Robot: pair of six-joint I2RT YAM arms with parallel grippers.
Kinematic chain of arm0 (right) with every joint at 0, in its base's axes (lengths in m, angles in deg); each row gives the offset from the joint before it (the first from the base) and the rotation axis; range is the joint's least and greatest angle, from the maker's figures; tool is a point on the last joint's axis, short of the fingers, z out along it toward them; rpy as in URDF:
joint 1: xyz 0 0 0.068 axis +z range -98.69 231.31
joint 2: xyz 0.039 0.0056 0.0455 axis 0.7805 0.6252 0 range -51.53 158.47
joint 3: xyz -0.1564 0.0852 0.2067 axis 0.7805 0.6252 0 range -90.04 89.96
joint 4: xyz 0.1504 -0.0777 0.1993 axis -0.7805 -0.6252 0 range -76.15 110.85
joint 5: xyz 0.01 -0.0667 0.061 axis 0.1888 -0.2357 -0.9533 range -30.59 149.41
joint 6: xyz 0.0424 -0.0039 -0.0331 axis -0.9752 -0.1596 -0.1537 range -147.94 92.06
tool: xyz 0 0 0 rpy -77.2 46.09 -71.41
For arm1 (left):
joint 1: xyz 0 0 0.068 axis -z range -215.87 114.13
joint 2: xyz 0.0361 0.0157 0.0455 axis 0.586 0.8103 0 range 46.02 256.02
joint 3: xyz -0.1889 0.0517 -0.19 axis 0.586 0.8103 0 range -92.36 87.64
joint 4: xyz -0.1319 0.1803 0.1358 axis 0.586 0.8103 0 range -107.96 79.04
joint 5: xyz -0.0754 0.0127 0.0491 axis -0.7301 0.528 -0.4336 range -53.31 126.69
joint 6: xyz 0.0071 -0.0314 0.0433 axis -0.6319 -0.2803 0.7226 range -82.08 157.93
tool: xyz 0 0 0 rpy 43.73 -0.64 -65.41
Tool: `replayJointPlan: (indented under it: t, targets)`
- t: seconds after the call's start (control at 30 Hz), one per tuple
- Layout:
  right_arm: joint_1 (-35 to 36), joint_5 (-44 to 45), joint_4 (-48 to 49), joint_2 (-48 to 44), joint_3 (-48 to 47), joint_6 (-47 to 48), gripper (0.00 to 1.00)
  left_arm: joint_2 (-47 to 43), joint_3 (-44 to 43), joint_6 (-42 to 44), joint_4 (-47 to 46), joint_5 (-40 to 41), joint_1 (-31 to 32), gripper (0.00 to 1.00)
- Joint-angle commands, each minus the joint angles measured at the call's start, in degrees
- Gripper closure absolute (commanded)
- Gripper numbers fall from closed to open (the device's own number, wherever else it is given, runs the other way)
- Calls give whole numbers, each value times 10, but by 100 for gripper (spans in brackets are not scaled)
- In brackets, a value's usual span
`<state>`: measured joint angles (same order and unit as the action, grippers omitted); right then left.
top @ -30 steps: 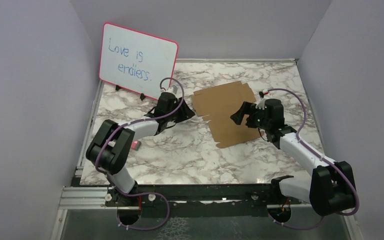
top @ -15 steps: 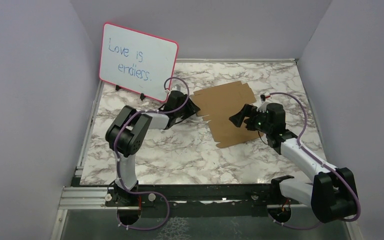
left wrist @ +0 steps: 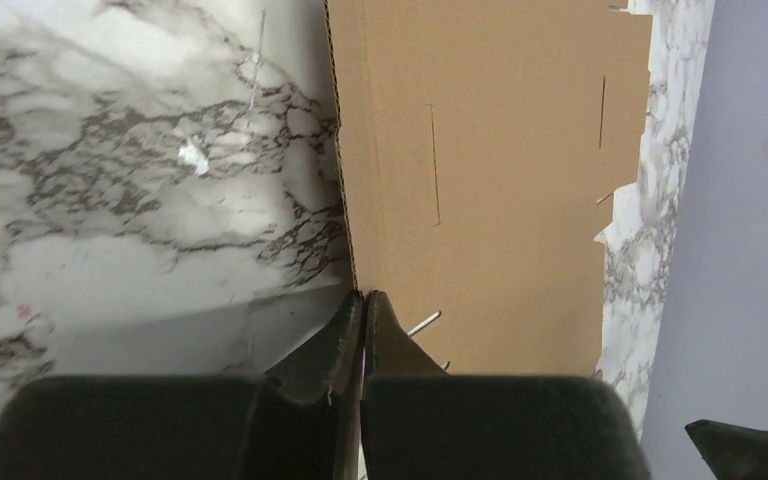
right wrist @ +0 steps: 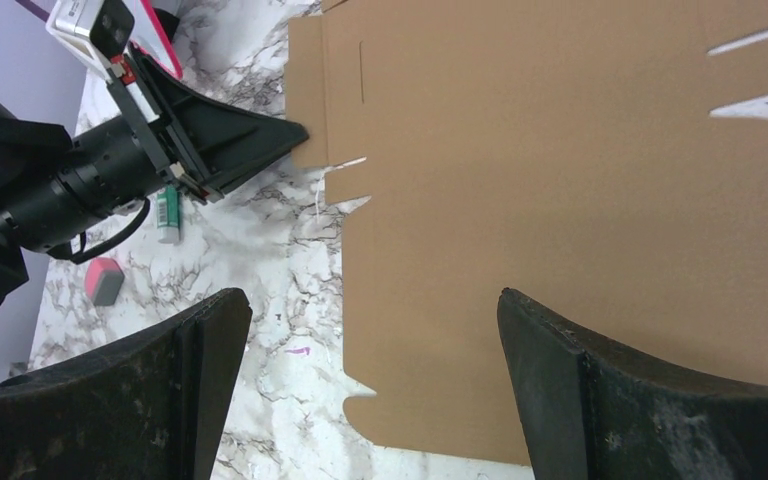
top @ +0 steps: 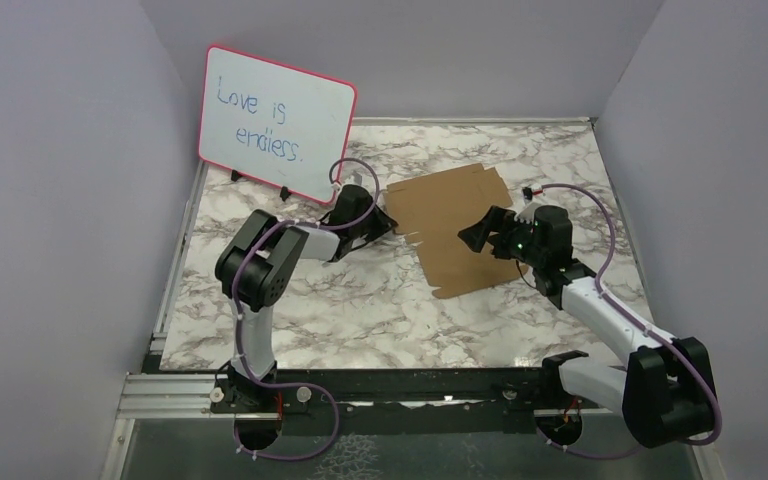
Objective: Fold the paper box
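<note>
Paper box [top: 455, 225] first: lies flat and unfolded on the marble tabletop [top: 360, 310], right of centre toward the far side, a brown die-cut sheet with notched flaps. From overhead, reads as one slanted brown patch between the two arms. From the left wrist, shows thin slits cut into the cardboard [left wrist: 480, 180]. From the right wrist, shows the notches along one border, plus a small white-and-green tube [right wrist: 167, 212] and a pink block [right wrist: 105, 280] on the marble, neither made out from overhead.

Left arm: elbow folded up high, forearm reaching low toward the sheet's left corner. Left tool [top: 390, 222] clenched tight, fingertips [left wrist: 345, 320] pressed together right at the cardboard's edge; whether nipping that edge, cannot tell.

Right arm: stretches in from the right, wrist tipped down. Right tool [top: 480, 235] spread wide, hangs over the sheet's middle, grasps nothing.

Far left corner: pink-framed whiteboard [top: 275, 122], propped upright.
</note>
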<state>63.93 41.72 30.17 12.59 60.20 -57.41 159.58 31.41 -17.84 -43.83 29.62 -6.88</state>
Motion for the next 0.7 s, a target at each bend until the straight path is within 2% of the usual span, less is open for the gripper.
replayJointPlan:
  t: [0.0, 0.23, 0.47, 0.67]
  targets:
    - [-3, -8, -9, -20, -4, 13, 0, -42, 42, 39, 3, -39, -4, 100]
    - [-3, -15, -42, -39, -13, 31, 0, -121, 117, 105, 50, -115, -28, 100]
    - [-3, -22, -48, -50, -2, 43, 0, -220, 147, 209, 205, -97, -31, 100]
    - [-3, -43, -32, -31, -1, 46, 0, -245, 148, 253, 285, -103, -31, 100]
